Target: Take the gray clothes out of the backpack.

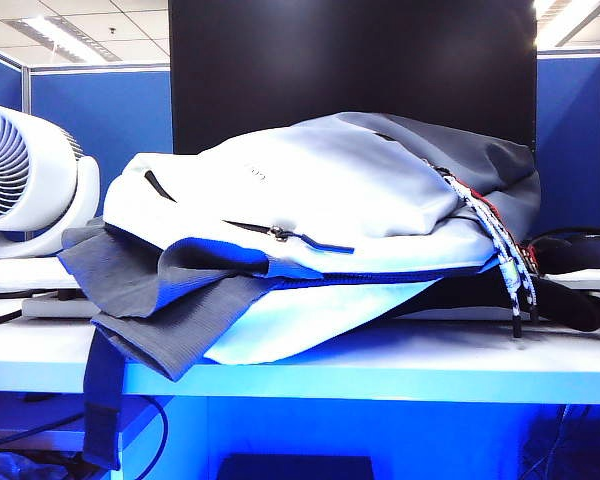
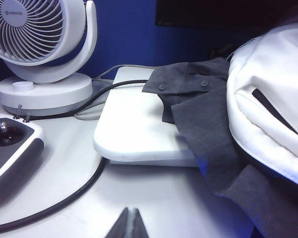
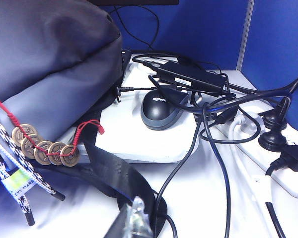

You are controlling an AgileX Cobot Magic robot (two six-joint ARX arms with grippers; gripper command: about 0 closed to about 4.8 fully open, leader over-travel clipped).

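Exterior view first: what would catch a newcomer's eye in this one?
A big pale gray, almost white fabric backpack lies on its side across the white table, filling the middle. Dark charcoal ribbed clothes spill from its open zipper on the left, hanging over the table's edge. A white round desk fan stands behind at far left; both tools, left and right, are shut and away from the bag.

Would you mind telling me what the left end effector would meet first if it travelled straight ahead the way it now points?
Probably the flat white board; the shut left end effector aims across bare table towards it, though depth is unclear.
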